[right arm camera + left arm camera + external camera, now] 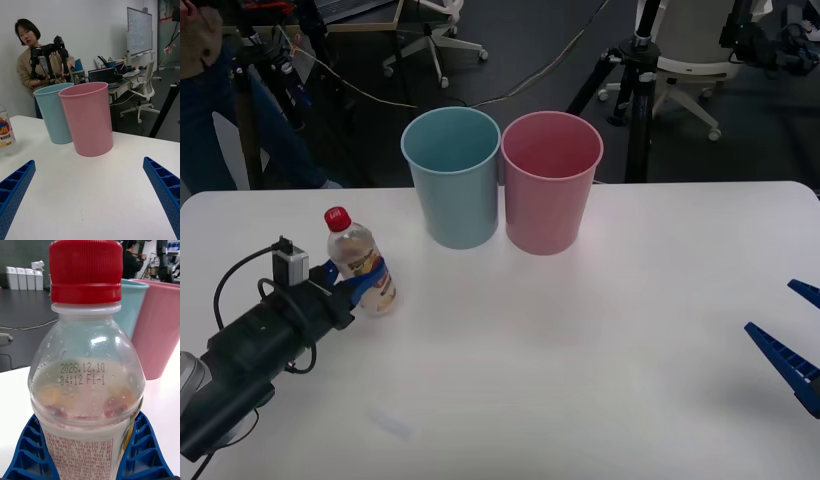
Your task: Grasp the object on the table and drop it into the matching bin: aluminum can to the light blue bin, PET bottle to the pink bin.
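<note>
Clearly the left gripper [360, 288] has its blue ribbed fingers [35, 450] set on either side of the PET bottle [361, 262], low on the labelled body, and looks clamped on it. The bottle stands upright on the white table [580, 340], toward the robot's left, its red cap [86, 272] well above the fingers. The light blue bin [452, 177] and the pink bin [549, 182] stand side by side at the far edge, touching or nearly so, the pink one farther from the bottle.

To do this step well, I judge the grip should be kept firm and the bottle raised straight up until its base clears both rims, then carried past the blue bin and released over the middle of the pink one. A low path risks knocking the blue bin.

The right gripper [90, 195] waits open over the table's right side.
</note>
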{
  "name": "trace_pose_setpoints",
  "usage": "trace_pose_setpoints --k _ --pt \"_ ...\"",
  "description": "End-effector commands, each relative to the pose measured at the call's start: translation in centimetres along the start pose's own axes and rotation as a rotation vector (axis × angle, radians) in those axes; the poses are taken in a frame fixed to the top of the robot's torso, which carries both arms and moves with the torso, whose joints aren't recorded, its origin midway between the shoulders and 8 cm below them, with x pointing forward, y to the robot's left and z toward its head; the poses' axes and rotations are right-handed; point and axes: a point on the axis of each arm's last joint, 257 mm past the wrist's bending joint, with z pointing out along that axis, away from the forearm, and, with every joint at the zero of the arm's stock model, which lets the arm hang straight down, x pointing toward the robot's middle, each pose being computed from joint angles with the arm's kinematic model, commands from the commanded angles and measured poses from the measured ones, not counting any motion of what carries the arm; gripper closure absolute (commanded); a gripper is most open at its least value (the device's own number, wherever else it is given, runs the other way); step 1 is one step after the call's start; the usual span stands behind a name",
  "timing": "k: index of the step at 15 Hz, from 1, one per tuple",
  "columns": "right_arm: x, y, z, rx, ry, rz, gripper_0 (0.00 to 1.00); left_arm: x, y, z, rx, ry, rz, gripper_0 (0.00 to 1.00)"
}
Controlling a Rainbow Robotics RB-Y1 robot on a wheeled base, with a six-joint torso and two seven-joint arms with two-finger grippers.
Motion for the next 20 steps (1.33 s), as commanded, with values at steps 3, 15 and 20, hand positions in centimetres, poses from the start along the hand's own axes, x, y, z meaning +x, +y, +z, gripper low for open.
trace_pose_setpoints --k 3,15,20 --pt "0.0 0.0 0.0 0.000 0.000 0.000 0.00 -3.2 -4.2 -2.7 0.062 0.013 -0.003 1.00" --pt "0.0 0.0 0.0 0.000 0.000 0.000 0.00 -15.3 -12.4 -2.8 0.223 -0.027 0.062 1.00" --pt "0.0 0.0 0.0 0.000 0.000 0.000 0.00 -19.7 -14.8 0.0 0.287 -0.050 0.127 1.00"
